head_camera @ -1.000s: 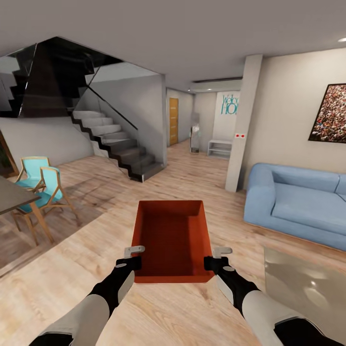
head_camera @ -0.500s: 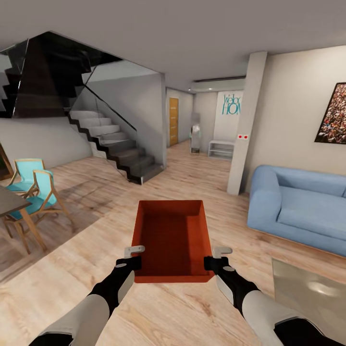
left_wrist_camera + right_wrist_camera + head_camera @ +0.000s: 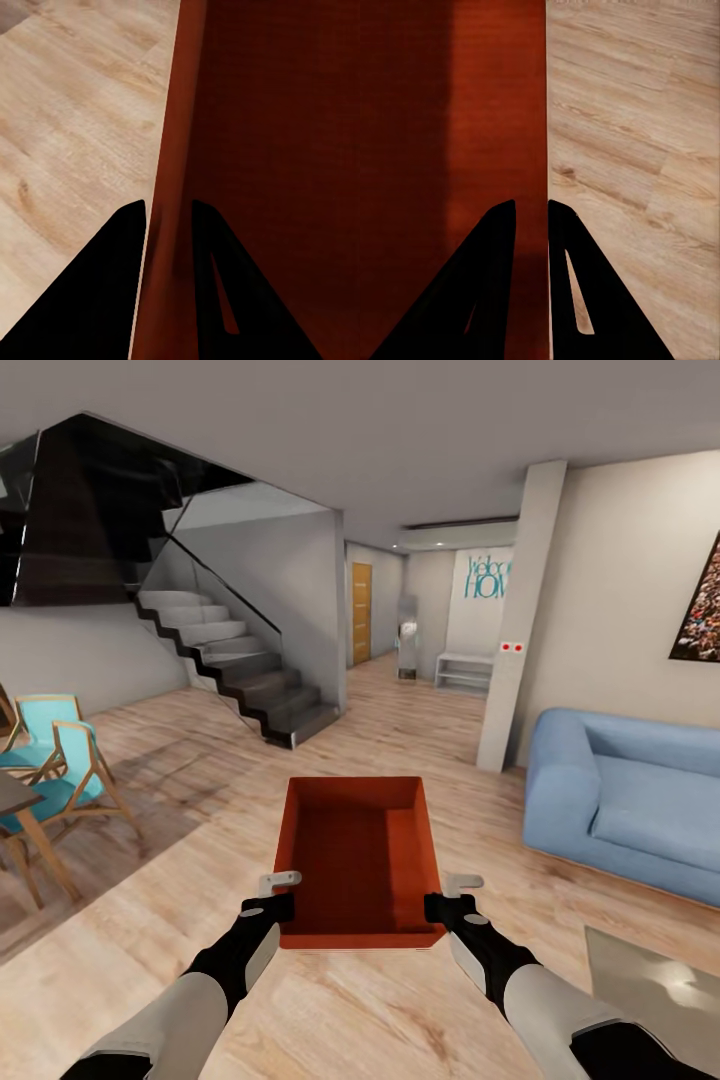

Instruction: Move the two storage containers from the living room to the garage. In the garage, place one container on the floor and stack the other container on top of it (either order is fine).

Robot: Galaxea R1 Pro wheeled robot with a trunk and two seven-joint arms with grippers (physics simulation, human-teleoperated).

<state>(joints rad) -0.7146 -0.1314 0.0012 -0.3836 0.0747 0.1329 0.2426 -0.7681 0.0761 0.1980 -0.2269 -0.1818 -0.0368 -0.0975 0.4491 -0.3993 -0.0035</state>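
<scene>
orange-red storage bin [image 3: 360,860] | left gripper [image 3: 271,895] and right gripper [image 3: 452,895] each pinching a side wall | risking thin walls slipping free while rolling past the blue sofa [image 3: 625,805]

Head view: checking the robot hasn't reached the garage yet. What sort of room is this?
Probably an open living room, not the garage: blue sofa, staircase, light wood-plank floor.
</scene>
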